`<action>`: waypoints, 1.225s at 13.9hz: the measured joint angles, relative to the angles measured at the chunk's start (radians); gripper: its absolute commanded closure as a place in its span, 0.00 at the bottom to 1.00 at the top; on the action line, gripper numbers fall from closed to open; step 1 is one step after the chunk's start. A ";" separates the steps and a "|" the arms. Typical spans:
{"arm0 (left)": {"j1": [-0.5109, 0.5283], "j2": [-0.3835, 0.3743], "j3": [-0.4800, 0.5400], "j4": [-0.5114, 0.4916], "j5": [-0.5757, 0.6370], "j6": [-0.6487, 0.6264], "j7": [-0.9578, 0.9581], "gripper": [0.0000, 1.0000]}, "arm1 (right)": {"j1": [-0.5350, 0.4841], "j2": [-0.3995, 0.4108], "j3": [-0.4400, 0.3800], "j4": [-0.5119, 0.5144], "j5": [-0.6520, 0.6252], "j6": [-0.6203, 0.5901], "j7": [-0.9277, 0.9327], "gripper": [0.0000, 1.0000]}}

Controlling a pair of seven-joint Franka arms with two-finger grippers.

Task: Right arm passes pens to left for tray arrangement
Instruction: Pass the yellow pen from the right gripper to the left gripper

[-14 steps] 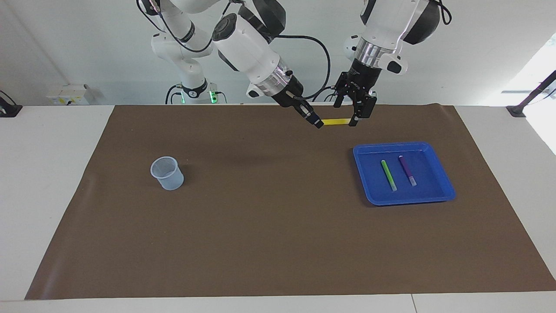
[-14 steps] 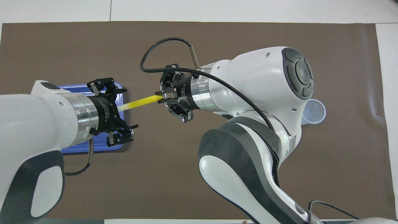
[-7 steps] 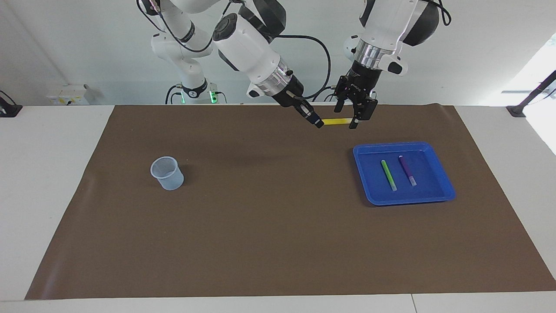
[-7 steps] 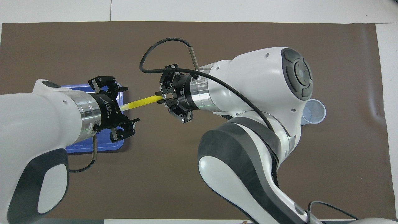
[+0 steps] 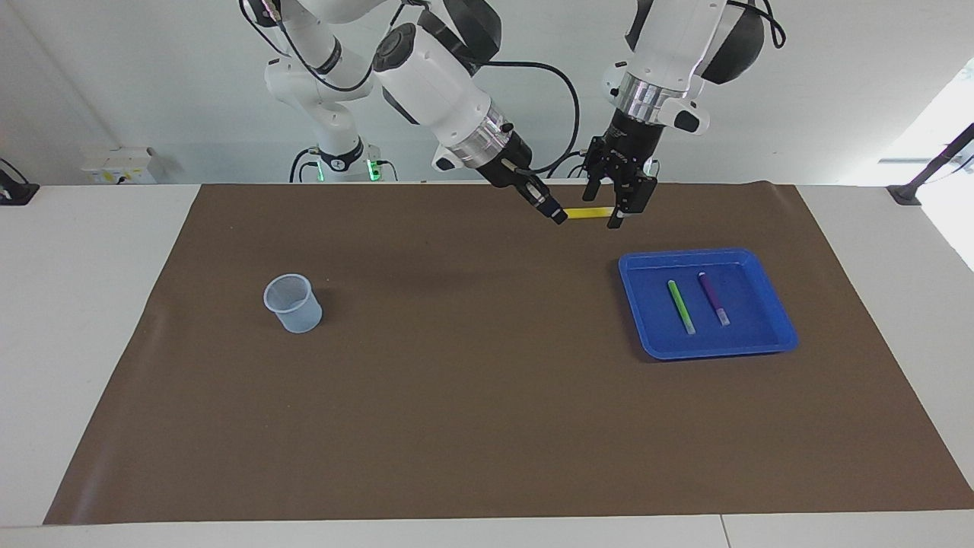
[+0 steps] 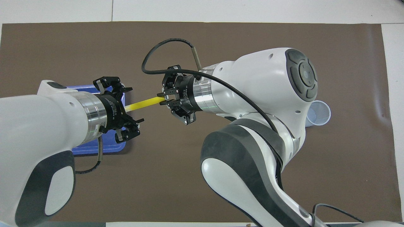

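Brown matting (image 5: 456, 396) covers our table, smooth and dull, with a slight ripple at its edges, and over its middle we hold the last of the three pens in the air between both arms. Our right gripper (image 5: 558, 216) is clenched on one end of the yellow pen (image 5: 587, 213), a thin, slick plastic stick held roughly level. Our left gripper (image 5: 618, 215) is at the pen's other end, its fingers set around the tip, but they have not actually pinched it yet. That is the risk we see: if the right lets go before the left has a firm hold, the smooth round barrel could slip and drop onto the mat, short of the tray. A hold so near the end may also let the pen swing. The blue tray (image 5: 776, 335), glossy, shallow, with rounded corners and a raised rim, lies toward the left arm's end, about as far from the robots as the handover. In it the green pen (image 5: 680, 306) and purple pen (image 5: 714, 298) lie side by side, apart. A translucent ribbed cup (image 5: 292, 302) stands toward the right arm's end.
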 measured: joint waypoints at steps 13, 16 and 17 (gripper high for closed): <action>-0.014 0.000 -0.003 -0.002 0.065 0.007 -0.020 1.00 | 0.000 0.004 0.000 -0.001 0.000 0.018 0.000 1.00; -0.014 0.000 -0.003 -0.002 0.065 0.007 -0.020 1.00 | 0.000 0.004 0.000 -0.001 0.000 0.018 0.000 0.46; -0.014 0.001 -0.003 -0.002 0.065 0.007 -0.020 1.00 | 0.000 0.004 0.000 -0.001 0.000 0.018 0.000 0.00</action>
